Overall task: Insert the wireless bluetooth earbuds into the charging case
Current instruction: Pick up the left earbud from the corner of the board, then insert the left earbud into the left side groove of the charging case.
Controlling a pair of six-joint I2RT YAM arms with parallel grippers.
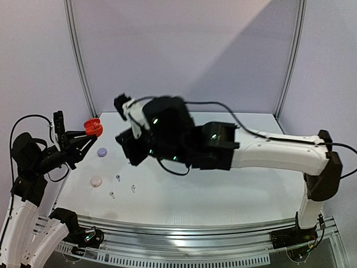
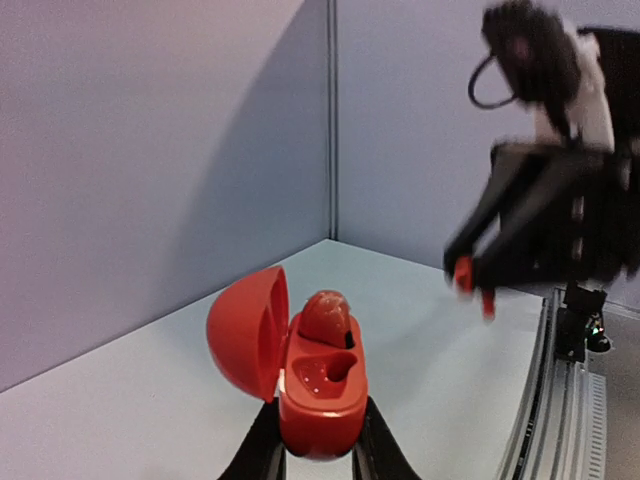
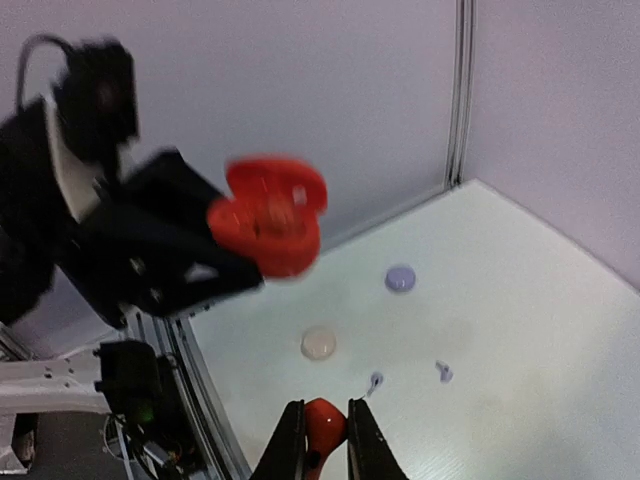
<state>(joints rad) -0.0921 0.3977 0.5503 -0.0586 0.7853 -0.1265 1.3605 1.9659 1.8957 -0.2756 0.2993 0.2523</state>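
Note:
My left gripper [image 2: 318,442] is shut on the base of an open red charging case [image 2: 320,390], held up above the table's left side [image 1: 93,127]. The case's lid [image 2: 245,335] stands open to the left. One red earbud [image 2: 325,318] sits in the far slot, and the near slot [image 2: 335,368] is empty. My right gripper [image 3: 325,440] is shut on a second red earbud [image 3: 326,424] and hangs in the air to the right of the case [image 2: 472,285]. Small earbuds [image 1: 117,177] [image 1: 133,188] [image 1: 112,195] lie loose on the table.
A closed lilac case [image 1: 102,151] and a closed pale pinkish case [image 1: 96,181] lie on the white table's left part. Two lilac earbuds [image 3: 375,381] [image 3: 443,372] lie below my right gripper. Grey walls close in the back and sides, and a metal rail [image 1: 184,234] runs along the near edge.

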